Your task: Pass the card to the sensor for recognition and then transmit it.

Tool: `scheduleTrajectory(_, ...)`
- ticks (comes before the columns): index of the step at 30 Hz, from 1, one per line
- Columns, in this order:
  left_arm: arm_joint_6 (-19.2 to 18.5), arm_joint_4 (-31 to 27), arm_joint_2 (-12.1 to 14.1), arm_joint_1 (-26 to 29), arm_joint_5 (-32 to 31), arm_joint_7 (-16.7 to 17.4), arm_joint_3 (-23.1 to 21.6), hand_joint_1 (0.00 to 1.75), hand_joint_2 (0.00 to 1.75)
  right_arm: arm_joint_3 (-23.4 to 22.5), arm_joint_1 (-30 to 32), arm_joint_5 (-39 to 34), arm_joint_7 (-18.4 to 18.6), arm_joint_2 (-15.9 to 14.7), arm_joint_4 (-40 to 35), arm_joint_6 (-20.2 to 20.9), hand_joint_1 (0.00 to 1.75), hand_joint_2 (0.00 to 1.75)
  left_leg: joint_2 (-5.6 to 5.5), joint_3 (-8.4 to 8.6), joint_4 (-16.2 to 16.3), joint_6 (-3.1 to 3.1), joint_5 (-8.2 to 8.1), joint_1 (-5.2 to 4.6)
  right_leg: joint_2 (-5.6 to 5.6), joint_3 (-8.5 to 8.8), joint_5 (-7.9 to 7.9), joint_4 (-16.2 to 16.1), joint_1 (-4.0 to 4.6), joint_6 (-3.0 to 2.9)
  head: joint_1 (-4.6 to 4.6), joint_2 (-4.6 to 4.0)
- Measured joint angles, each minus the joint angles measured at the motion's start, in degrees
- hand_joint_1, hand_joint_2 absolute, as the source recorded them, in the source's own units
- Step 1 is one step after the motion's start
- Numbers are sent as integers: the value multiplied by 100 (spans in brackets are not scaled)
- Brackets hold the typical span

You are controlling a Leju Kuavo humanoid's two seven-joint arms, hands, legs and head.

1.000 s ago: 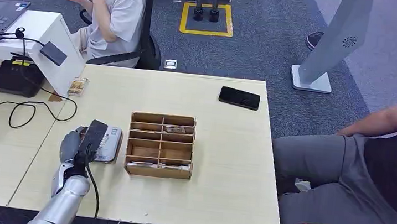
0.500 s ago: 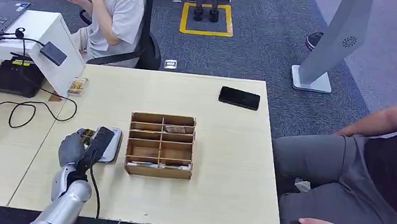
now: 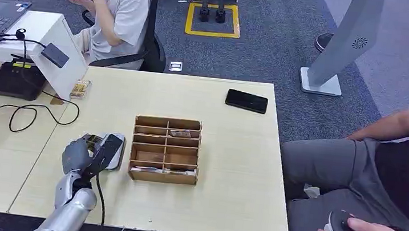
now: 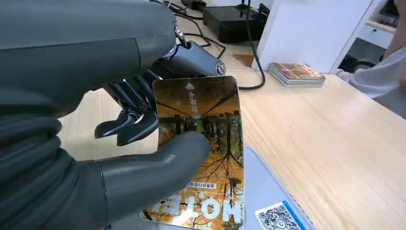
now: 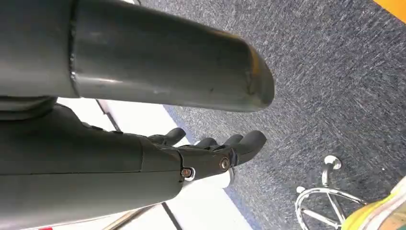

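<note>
My left hand (image 3: 84,154) is over the left part of the table, beside the wooden box. It pinches a card (image 4: 201,143) printed with orange autumn trees between thumb and fingers (image 4: 129,122). The card hangs flat just above the grey sensor pad (image 4: 268,201), which bears a QR sticker. In the head view the sensor pad (image 3: 116,146) pokes out from under the hand, and the card's edge (image 3: 91,139) peeks past the fingers. My right hand (image 5: 210,153) hangs over grey carpet, fingers held out with nothing in them.
A wooden compartment box (image 3: 165,148) stands just right of the sensor. A stack of cards (image 3: 80,88) lies by a white stand (image 3: 55,37) with cables. A black phone (image 3: 246,101) lies at the far right. One person sits at the right, another behind the table.
My left hand has drifted a little toward the near edge and the wooden box with the card, staying over the sensor. The seated person's hand has lifted a round device.
</note>
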Motion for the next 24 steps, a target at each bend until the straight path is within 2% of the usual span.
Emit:
scheduleTrajectory(1,-121,-6,-22,-1,266,-186,9,175,175,-9,2,11,-4,0,0,-9,0,0,0,1,0,0,0,0,-1,0,0,0,0,0,0,0)
scheduleTrajectory(3,-600,-116,-85,-8,1217,-507,127,175,175,-37,4,50,-4,0,0,-37,0,0,-4,0,0,1,2,0,-5,0,0,0,0,0,2,0)
scheduleTrajectory(6,-1200,-368,-120,-137,2753,-714,295,175,175,-85,3,122,-4,0,0,-74,0,0,-7,-3,0,1,9,0,-8,-1,2,0,0,-1,2,0)
scheduleTrajectory(8,-1270,-588,-118,-263,3717,-885,396,175,175,-92,4,188,0,0,0,-72,0,0,-5,-4,0,-3,13,1,-6,-4,10,0,1,-1,0,0)
scheduleTrajectory(10,-1230,-870,-92,-442,4240,-1055,492,175,175,-96,3,227,24,-2,0,-66,0,0,-6,-10,1,-4,20,2,-6,-11,17,2,2,-8,2,0)
scheduleTrajectory(13,-836,-1282,-37,-773,4358,-1243,548,175,175,-96,-9,297,52,0,0,-11,0,0,-9,-17,1,-7,22,2,-8,-14,18,6,4,-7,0,0)
scheduleTrajectory(17,-351,-1537,35,-1112,4198,-1464,557,175,175,-96,-52,361,55,0,-4,39,0,0,-8,-15,1,-8,23,2,-7,-15,18,8,7,-7,0,0)
scheduleTrajectory(20,-153,-1642,61,-1207,3846,-1643,555,175,175,-96,-88,413,63,0,-7,113,0,0,-8,-16,1,-8,23,2,-6,-16,18,8,7,-7,2,0)
scheduleTrajectory(22,98,-1705,89,-1223,3340,-1739,505,175,175,-96,-96,448,63,0,-7,147,0,0,-6,-16,1,-7,23,1,-4,-18,18,8,7,-7,2,0)
scheduleTrajectory(24,197,-1755,122,-1234,3084,-1779,433,175,175,-96,-100,459,63,0,-7,146,0,0,-7,-17,1,-7,23,1,-5,-19,18,8,7,-7,2,0)
